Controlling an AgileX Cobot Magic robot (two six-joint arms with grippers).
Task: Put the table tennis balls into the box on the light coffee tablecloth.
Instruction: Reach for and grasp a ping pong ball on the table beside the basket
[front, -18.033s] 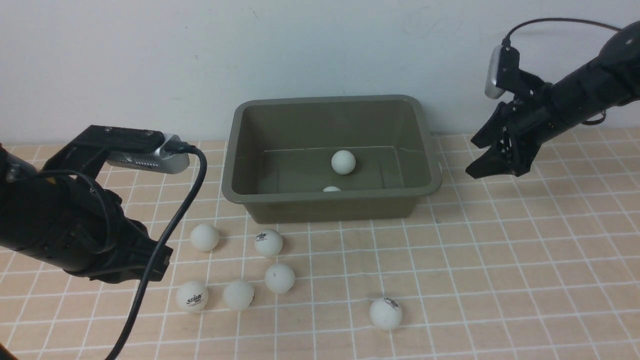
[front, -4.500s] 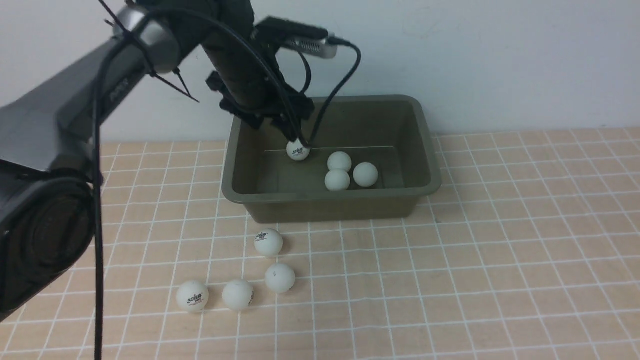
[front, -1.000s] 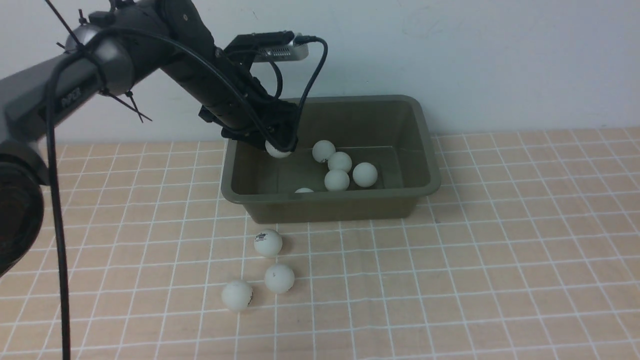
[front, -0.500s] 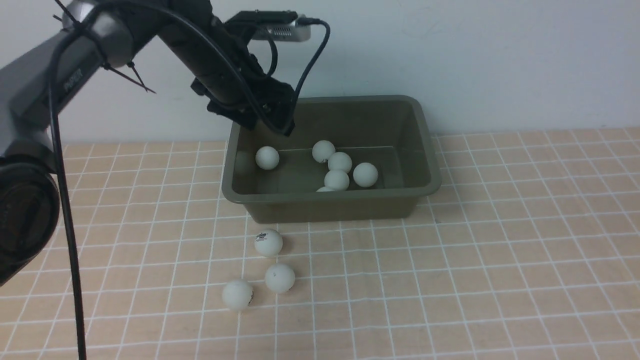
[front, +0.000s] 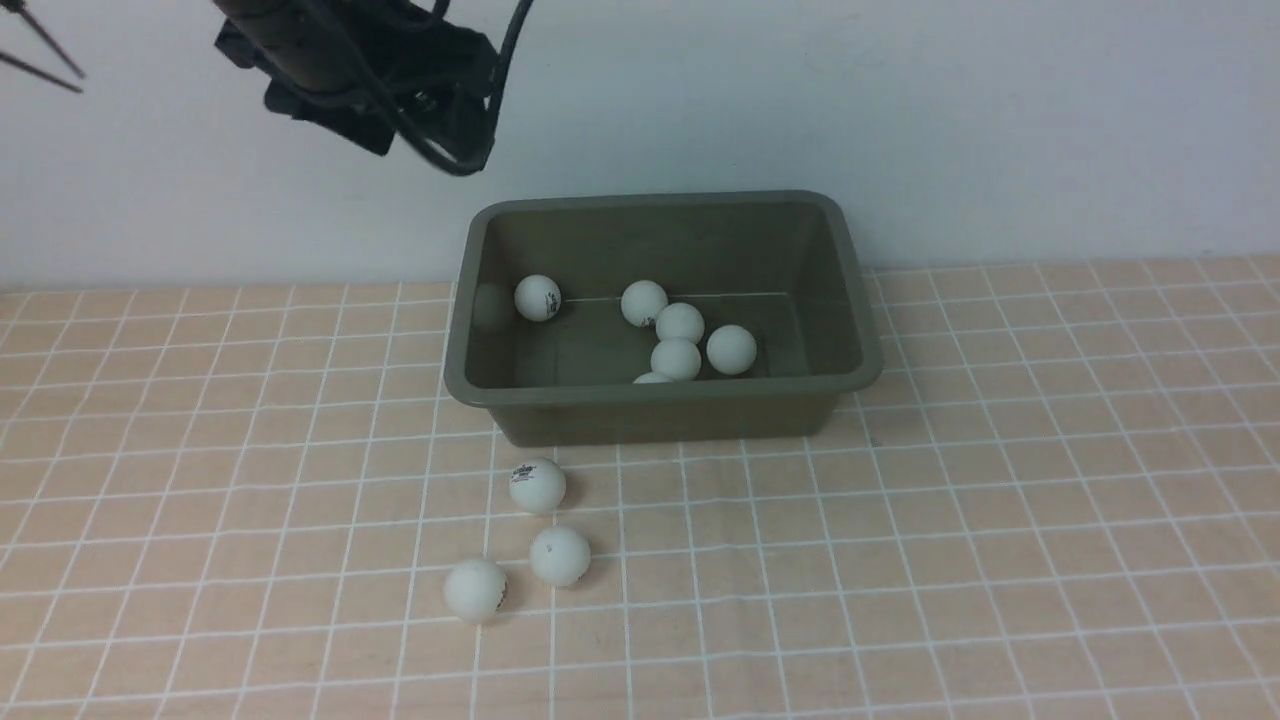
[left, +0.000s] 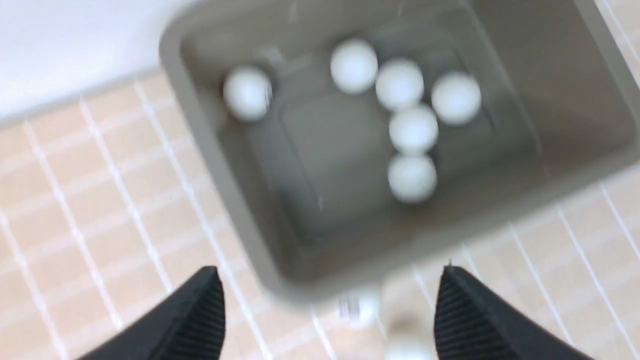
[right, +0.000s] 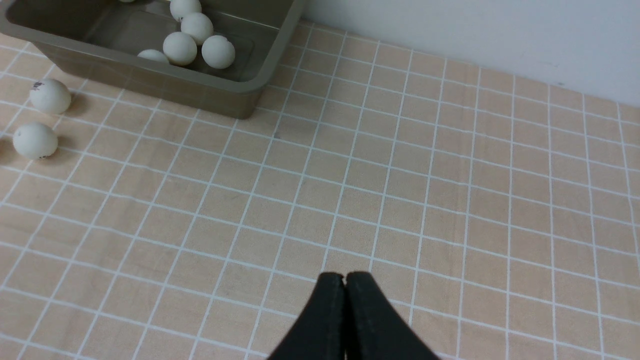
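The left hand (left: 330, 272) hangs spread and empty above the box (front: 660, 415) holding six balls (front: 680, 323), likely ready for the three balls (front: 537, 486) lying on the tablecloth (front: 950, 500) near it, while the right hand (right: 344, 277) hovers pressed together.

Front view: left arm (front: 340, 60) cut off at top edge; fingertips not distinguishable. In box (front: 660, 405), 1 hidden ball (front: 653, 378) shows only its top above near wall. Left wrist view: entire frame motion-blurred, ball logos unreadable; 1 tablecloth ball (left: 407, 354) cut by frame edge. Right wrist view: only 2 box corners in frame.
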